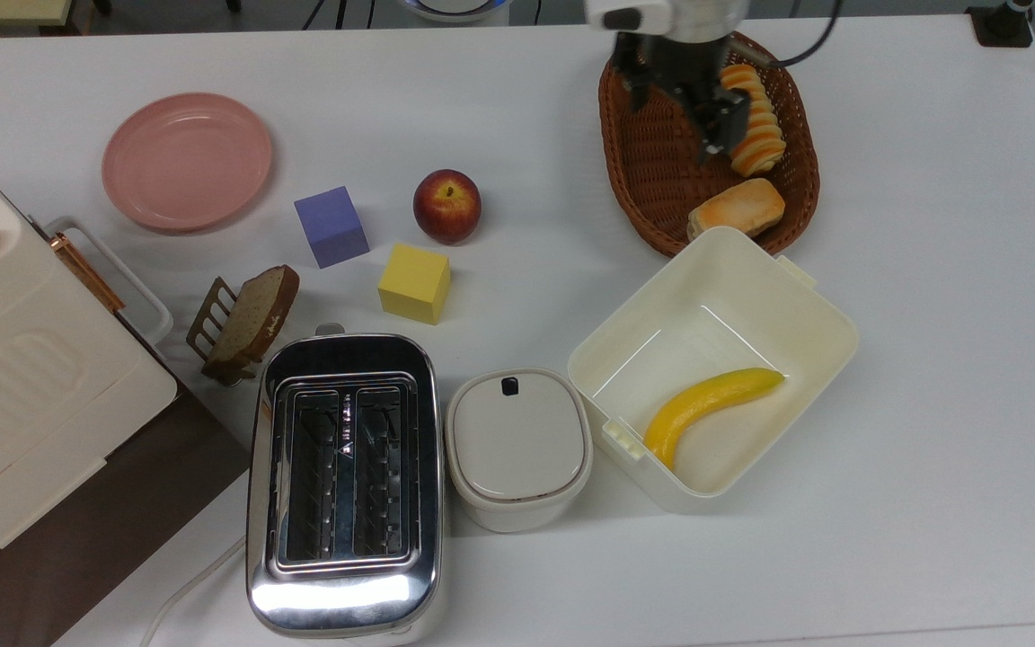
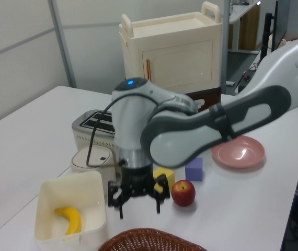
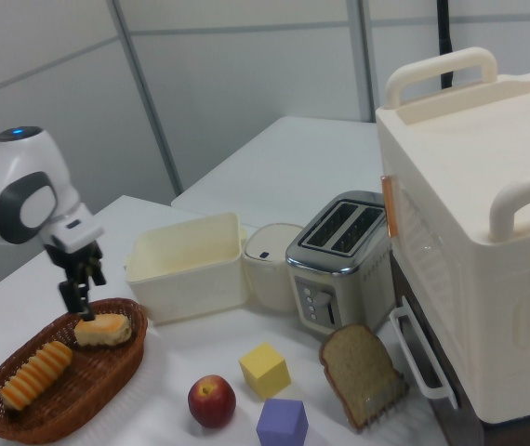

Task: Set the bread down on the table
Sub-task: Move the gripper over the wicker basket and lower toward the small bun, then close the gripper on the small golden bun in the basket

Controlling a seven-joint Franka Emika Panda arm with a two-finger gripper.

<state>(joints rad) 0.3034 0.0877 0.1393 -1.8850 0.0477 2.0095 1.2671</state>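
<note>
One bread (image 1: 737, 208) lies below the open pincer (image 1: 672, 106).

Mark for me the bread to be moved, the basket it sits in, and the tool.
bread (image 1: 737, 208), top view, middle of its golden crust.
basket (image 1: 652, 153), top view, bare woven floor.
tool (image 1: 672, 110), top view, midway between its fingertips.
</note>
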